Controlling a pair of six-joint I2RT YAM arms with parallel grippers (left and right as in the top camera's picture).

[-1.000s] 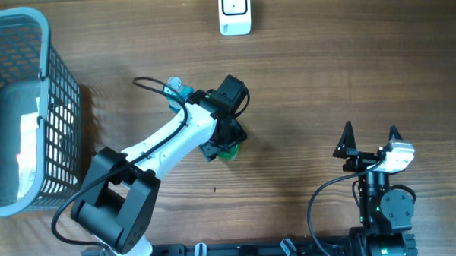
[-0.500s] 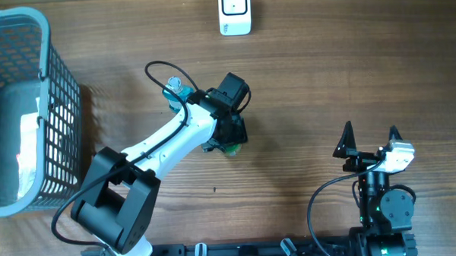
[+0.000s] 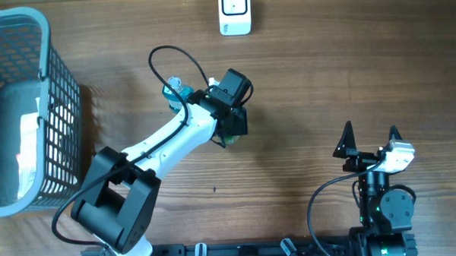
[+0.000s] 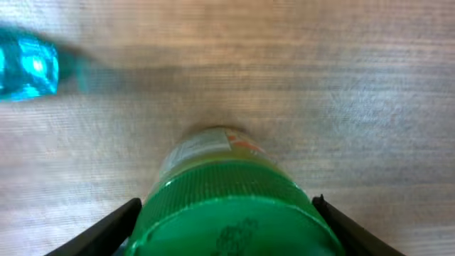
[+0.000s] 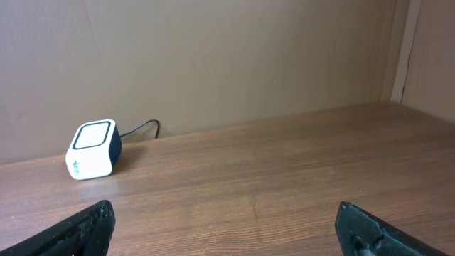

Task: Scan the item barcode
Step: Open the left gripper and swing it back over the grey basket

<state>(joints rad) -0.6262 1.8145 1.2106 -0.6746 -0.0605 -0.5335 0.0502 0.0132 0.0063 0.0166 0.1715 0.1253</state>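
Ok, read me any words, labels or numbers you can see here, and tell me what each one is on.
No text here is legible.
On the green-capped bottle: the label print is blurred, and the embossed mark on the cap is unreadable.
On the scanner: a small teal mark on its side, too small to read.

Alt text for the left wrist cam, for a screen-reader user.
A green-capped bottle fills the lower centre, its cap pinched between the left gripper's two dark fingers, its labelled body pointing away toward the wooden table. A blurred blue object sits at the upper left.
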